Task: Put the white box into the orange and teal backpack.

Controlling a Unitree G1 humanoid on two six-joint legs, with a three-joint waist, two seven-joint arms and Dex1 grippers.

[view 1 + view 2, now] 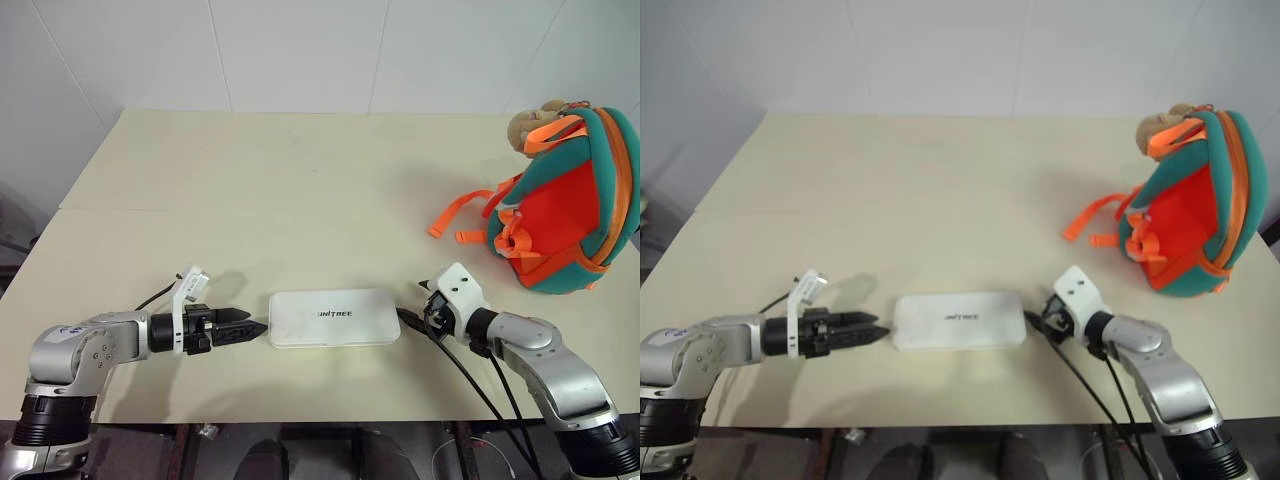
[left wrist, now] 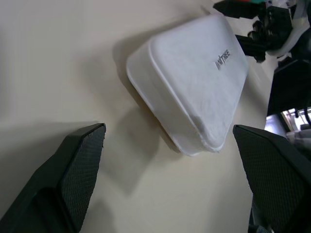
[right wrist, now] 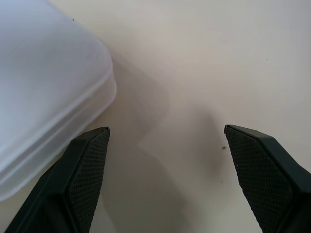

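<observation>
Count: 1 box (image 1: pixel 334 318), 1 backpack (image 1: pixel 560 210) at 2 o'clock, 2 grippers, left (image 1: pixel 258 328) and right (image 1: pixel 407 318), both wide; beige table (image 1: pixel 280 190), white wall (image 1: pixel 300 50).

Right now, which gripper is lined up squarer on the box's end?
The left gripper: the white box lies between its open fingers; the right gripper has it off to one side.
</observation>
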